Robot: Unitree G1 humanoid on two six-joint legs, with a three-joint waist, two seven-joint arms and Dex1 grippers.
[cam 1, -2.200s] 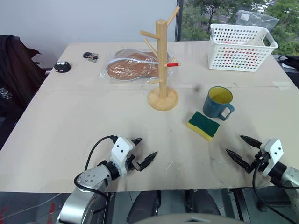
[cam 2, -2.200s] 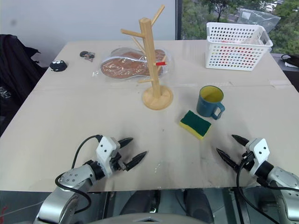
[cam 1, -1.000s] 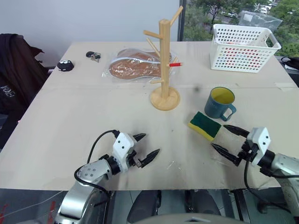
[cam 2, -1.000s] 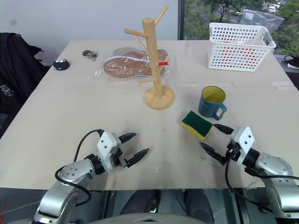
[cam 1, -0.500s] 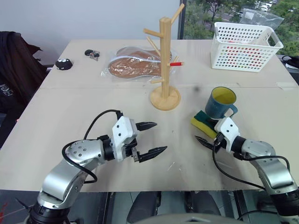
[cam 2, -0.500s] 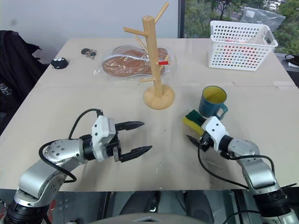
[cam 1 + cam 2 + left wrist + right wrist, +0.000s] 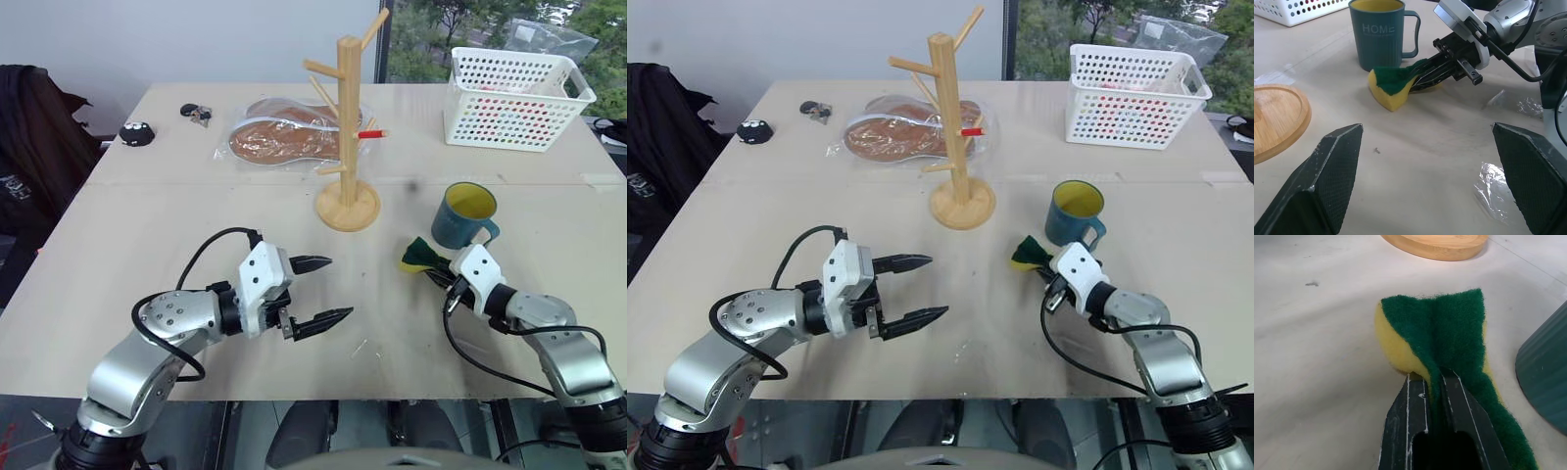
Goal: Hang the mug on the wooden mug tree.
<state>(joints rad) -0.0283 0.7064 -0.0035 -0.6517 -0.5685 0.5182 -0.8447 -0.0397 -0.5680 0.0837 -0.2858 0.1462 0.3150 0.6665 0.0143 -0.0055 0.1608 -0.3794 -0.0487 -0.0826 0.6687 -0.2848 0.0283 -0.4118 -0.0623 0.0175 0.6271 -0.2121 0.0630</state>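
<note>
The right tool (image 7: 1050,276) is clamped on the sponge (image 7: 1394,84), its two fingers pinched together so the pad folds up between them, green face creased and yellow foam bulging underneath. In the right wrist view the fingertips (image 7: 1425,387) are buried in the fold, and how far they reach into it is hidden. Just beyond this tool stands the mug (image 7: 1075,213), upright on the bench (image 7: 774,215), yellow inside showing, handle toward the tool's side; the sponge lies just beside its foot, and whether the two touch cannot be told.

The left tool (image 7: 320,290) hovers with its fingers spread wide and nothing between them. Ahead of it, between the two tools and farther back, is the wooden mug tree (image 7: 346,127) — no mug on any peg.

Beyond the right tool, at the far corner, sits a white perforated basket (image 7: 516,98); coloured specks show through its holes, but the contents are unreadable. Behind the tree lies a clear plastic bag (image 7: 284,137) with flat brown pieces inside.
</note>
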